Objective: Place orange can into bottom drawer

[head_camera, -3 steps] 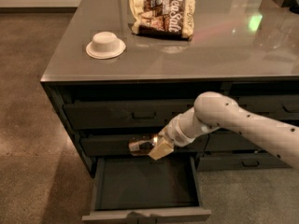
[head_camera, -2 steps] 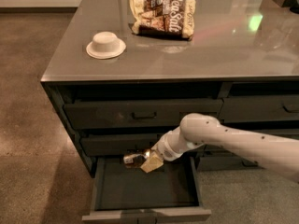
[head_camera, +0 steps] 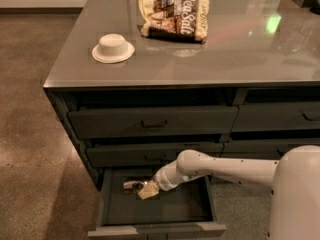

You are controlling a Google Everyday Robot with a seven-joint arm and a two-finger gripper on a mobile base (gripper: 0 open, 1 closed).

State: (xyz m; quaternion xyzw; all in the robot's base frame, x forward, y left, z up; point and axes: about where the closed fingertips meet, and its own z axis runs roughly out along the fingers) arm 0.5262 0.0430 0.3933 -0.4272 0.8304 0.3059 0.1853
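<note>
The bottom drawer (head_camera: pixel 155 230) of the left stack stands pulled open, its dark inside showing. My white arm reaches in from the right, and my gripper (head_camera: pixel 142 189) is low inside the drawer near its back left. It is shut on the orange can (head_camera: pixel 133 185), which lies sideways with its silver end pointing left, at or just above the drawer floor; I cannot tell if it touches.
On the grey counter (head_camera: pixel 225 64) sit an upturned white bowl (head_camera: pixel 113 47) and a brown-and-cream snack bag (head_camera: pixel 173 17). Two closed drawers (head_camera: pixel 152 123) with small handles are above the open one. More drawers (head_camera: pixel 277 118) are to the right. Brown floor lies to the left.
My arm has swung left and down, carrying the can from in front of the middle drawer down into the open bottom drawer.
</note>
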